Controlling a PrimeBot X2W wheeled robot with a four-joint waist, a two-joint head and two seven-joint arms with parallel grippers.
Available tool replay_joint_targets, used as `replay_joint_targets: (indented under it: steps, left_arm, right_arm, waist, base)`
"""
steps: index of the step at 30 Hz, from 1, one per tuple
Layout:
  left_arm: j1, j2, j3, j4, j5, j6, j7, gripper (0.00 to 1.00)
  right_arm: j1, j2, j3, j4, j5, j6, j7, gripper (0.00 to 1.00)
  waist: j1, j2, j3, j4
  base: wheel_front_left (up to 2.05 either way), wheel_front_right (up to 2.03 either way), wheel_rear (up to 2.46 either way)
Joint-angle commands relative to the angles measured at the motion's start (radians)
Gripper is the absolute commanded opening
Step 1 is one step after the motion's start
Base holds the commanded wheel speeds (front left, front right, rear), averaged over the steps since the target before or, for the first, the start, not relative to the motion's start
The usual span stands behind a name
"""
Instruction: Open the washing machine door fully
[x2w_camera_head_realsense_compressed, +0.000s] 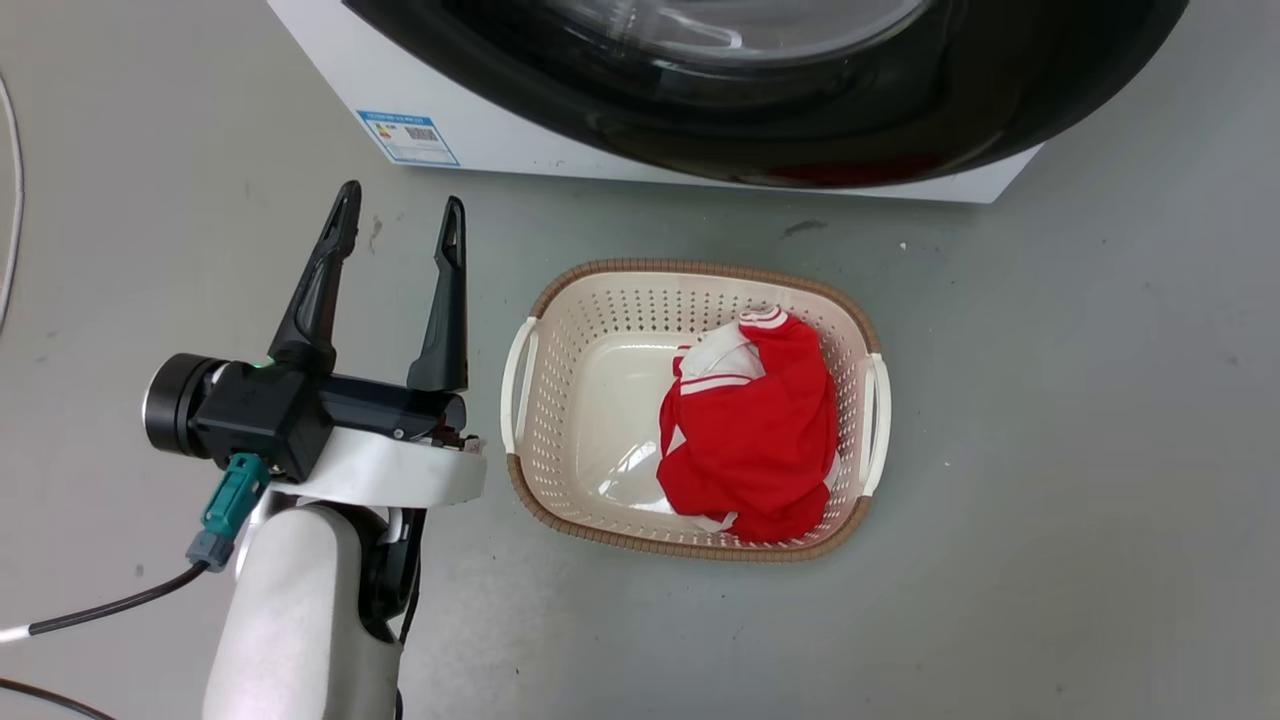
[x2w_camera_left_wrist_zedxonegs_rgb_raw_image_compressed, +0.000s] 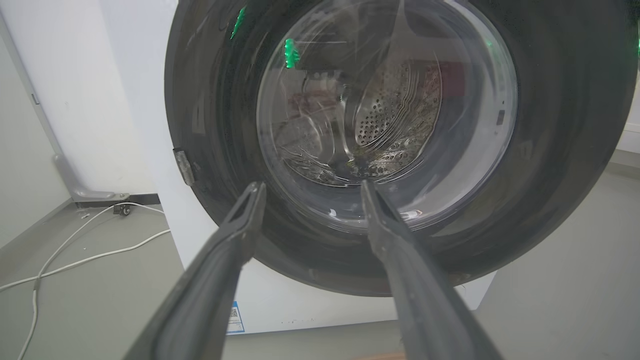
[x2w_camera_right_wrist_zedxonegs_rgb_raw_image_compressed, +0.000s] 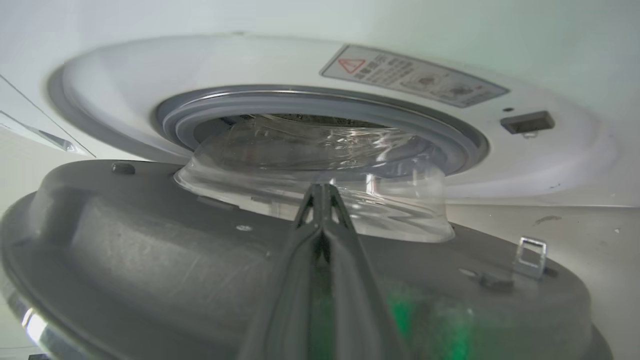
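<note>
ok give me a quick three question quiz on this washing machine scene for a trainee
1. True or false: the robot's left hand is open and empty.
2. What lies in the cream perforated plastic basket? A) a red-and-white garment B) a blue towel C) nothing
3. Fill in: in the right wrist view, the round glossy black washing machine door stands ____ (shut/ajar), with the shut right hand by its inner face.
Key: 1 true; 2 A; 3 ajar.

The washing machine door (x2w_camera_head_realsense_compressed: 1000, 110), glossy black with a clear domed glass centre, stands ajar; grey inner face showing.
</note>
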Motion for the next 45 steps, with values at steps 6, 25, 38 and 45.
replay_joint_targets:
  steps: [6, 25, 38, 45]
  left_arm:
    - [0.025, -0.001, -0.005, 0.029, 0.005, -0.002, -0.003, 1.00]
    - [0.161, 0.004, -0.038, 0.088, 0.011, -0.001, -0.003, 1.00]
    - [0.210, 0.000, -0.053, 0.102, 0.001, -0.001, -0.003, 1.00]
    - [0.225, -0.002, -0.053, 0.106, -0.003, -0.001, -0.003, 1.00]
  right_arm:
    - [0.114, 0.027, 0.002, -0.047, 0.032, 0.000, 0.112, 0.00]
    - [0.480, 0.113, 0.018, -0.305, 0.113, 0.000, 0.287, 0.00]
    - [0.647, 0.167, 0.042, -0.463, 0.141, 0.000, 0.354, 0.00]
    - [0.729, 0.189, 0.054, -0.546, 0.155, 0.000, 0.368, 0.00]
  waist:
    - [-0.0001, -0.0001, -0.078, -0.005]
    - [-0.0001, -0.0001, -0.300, -0.009]
    - [-0.0001, -0.0001, -0.359, 0.009]
    - [-0.0001, -0.0001, -0.371, 0.020]
  base:
    - [0.00, 0.00, 0.00]
    - [0.00, 0.00, 0.00]
    - [0.00, 0.00, 0.00]
    - [0.00, 0.00, 0.00]
